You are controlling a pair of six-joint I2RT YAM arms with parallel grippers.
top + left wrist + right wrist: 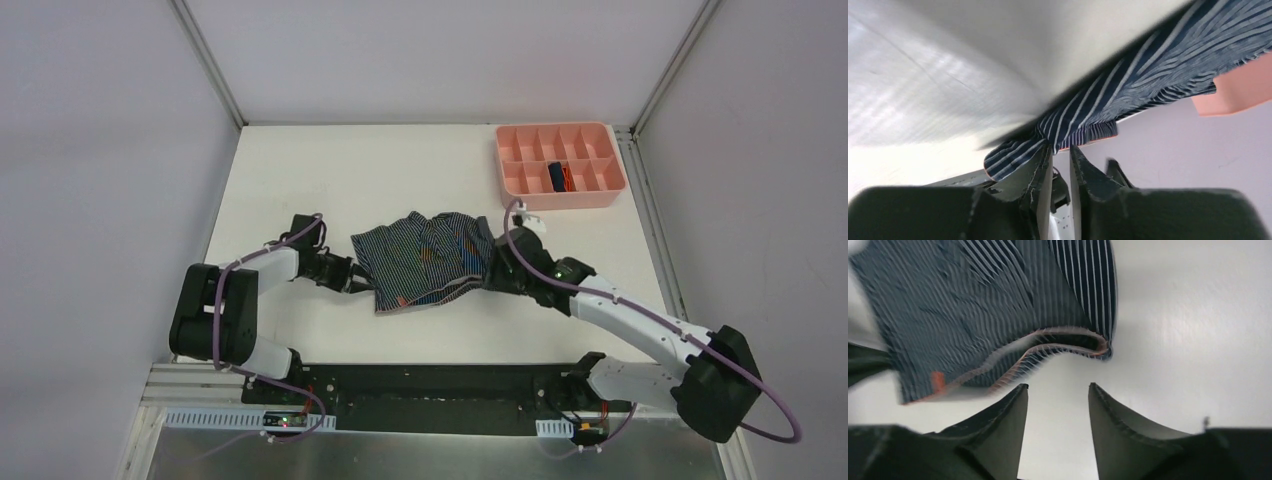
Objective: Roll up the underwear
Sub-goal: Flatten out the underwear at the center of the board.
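Observation:
The dark blue underwear with thin pale stripes (pixel 430 260) lies spread and rumpled mid-table. My left gripper (pixel 352 278) is at its left edge. In the left wrist view the jaws (pixel 1060 149) stand a narrow gap apart, with the cloth's (pixel 1148 75) folded corner touching the tips and nothing seen between them. My right gripper (pixel 497 268) is at the cloth's right edge. In the right wrist view it (pixel 1058 386) is open and empty, just short of the orange-trimmed hem (pixel 988 305). A navy underwear roll (pixel 560 177) sits in a tray compartment.
The pink compartment tray (pixel 560 204) stands at the back right corner, and its edge (pixel 1238 92) shows in the left wrist view. Walls enclose the white table at left, back and right. The arm bases sit on the dark rail at the near edge.

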